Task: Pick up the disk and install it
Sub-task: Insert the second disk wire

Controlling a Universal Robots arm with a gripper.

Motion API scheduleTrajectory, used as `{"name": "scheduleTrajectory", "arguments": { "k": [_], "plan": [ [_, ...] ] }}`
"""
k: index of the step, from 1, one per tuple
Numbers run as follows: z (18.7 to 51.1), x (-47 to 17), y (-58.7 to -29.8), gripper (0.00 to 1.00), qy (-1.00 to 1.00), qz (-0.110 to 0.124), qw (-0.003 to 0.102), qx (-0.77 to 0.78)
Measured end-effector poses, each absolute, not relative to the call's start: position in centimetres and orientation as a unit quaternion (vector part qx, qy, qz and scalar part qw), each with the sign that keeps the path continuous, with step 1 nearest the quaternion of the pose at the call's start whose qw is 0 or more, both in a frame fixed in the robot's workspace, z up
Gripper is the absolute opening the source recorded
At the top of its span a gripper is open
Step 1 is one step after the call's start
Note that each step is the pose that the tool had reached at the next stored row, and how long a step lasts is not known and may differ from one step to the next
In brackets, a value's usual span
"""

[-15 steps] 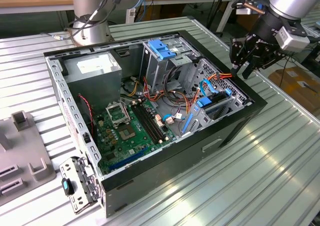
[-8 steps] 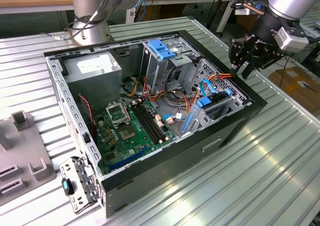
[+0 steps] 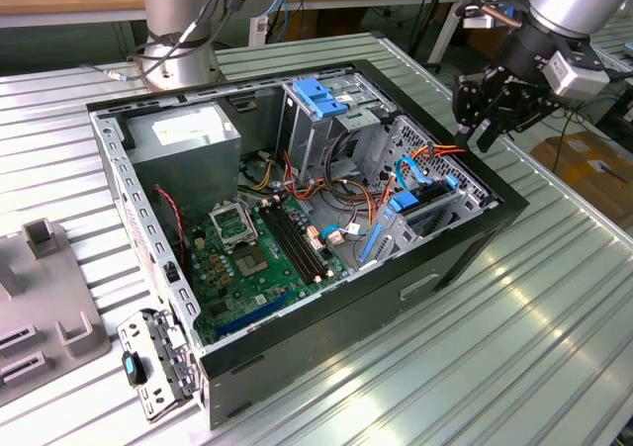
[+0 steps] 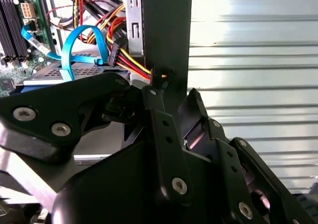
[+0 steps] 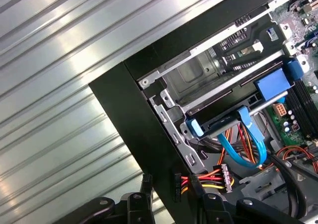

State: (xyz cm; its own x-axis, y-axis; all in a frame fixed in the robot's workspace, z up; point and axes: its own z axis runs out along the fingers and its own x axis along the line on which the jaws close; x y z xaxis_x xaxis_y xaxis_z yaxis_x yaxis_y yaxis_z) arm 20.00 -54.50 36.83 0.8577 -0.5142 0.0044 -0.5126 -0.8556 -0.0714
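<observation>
You have the black open-sided computer case lying on the ribbed metal counter, and everything below is placed against that case.

The gripper hangs just above the case's front corner, over its black rim, at the end of the case away from the grey boxy power supply. In the second wrist view the jaws of the gripper stand a little apart with the case's black wall rising in line with the gap. Nothing is held between them, and you cannot tell whether a finger touches the rim.

The disk, a flat grey metal drive in a light-blue plastic carrier, sits inside the case, lying in the silver metal drive cage at that same front corner, just below the jaws and apart from them. In the first wrist view the disk shows its edge in the cage with blue carrier ends at either side. In the second wrist view the disk shows its grey top. A thin blue ribbon cable loops over it, and a bundle of red, yellow and black wires runs beside it along the case wall.

Deeper in the case lies the green motherboard, between the drive cage and the power supply. A small blue plastic latch tops the taller metal cage at the case's far wall.
</observation>
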Motion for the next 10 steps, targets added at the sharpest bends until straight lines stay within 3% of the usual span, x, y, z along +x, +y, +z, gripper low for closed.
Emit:
{"name": "scheduleTrajectory", "arguments": {
  "k": [8,10],
  "plan": [
    [36.8,20.01,-54.39,0.42,0.267,-0.012,0.034,-0.963],
    [36.8,20.01,-54.39,0.33,0.267,-0.012,0.034,-0.963]
  ]
}}
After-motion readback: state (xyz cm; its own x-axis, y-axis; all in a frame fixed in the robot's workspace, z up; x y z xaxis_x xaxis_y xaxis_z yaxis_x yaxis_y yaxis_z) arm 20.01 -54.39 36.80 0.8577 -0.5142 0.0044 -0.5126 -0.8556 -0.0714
